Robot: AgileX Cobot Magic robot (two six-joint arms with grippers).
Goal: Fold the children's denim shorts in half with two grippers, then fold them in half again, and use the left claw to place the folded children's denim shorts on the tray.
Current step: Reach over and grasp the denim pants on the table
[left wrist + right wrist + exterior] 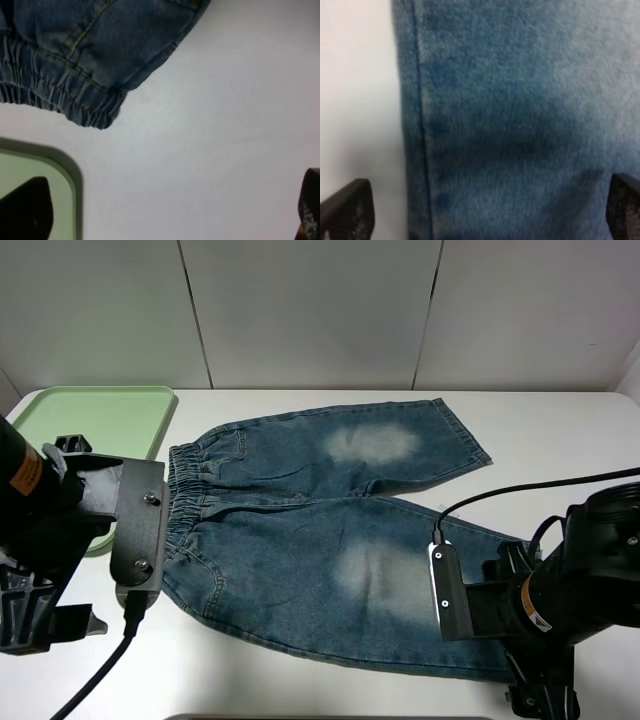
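Note:
The children's denim shorts lie spread flat on the white table, with the gathered waistband to the left and both legs pointing right. Each leg has a pale bleached patch. The pale green tray sits at the back left. My left arm hovers by the tray's near corner, just left of the waistband. The left gripper is open over bare table, with the waistband corner a little way off. My right arm hangs over the near leg's hem. The right gripper is open above the denim, holding nothing.
White wall panels close off the back of the table. A black cable loops from the right arm across the table on the right. The tray's rounded corner shows beside one left fingertip.

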